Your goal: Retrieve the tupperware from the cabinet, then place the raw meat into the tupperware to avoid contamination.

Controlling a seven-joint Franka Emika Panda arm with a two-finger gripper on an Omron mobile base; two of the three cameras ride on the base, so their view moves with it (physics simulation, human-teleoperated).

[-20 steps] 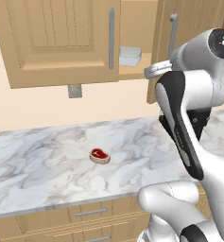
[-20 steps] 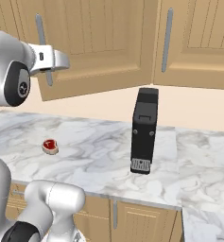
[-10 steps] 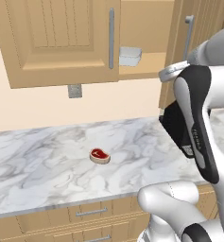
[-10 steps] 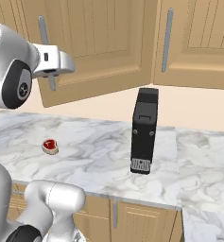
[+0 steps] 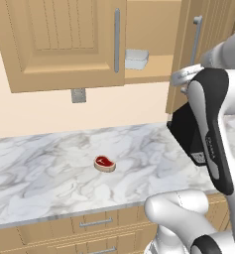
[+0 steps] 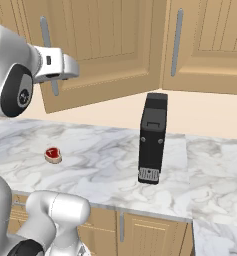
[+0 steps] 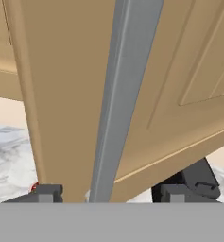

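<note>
Marble counter point(image 5: 49, 163), meat point(image 5: 104, 163) mid-counter, coffee machine point(image 6: 153, 138) toward right edge, tupperware point(image 5: 136, 59) on shelf of open cabinet point(image 5: 64, 39), gripper point(image 7: 108, 193) raised, fingers spread astride door handle point(image 7: 120, 94).

Next to the cabinet point(image 5: 64, 44) door handle point(image 7: 123, 94), the pincer point(image 7: 106, 193) tips are mostly chopped off by the frame bottom, but there are clear gaps on both sides, so no contact. The right view shows all of the coffee machine point(image 7: 198, 177).
</note>
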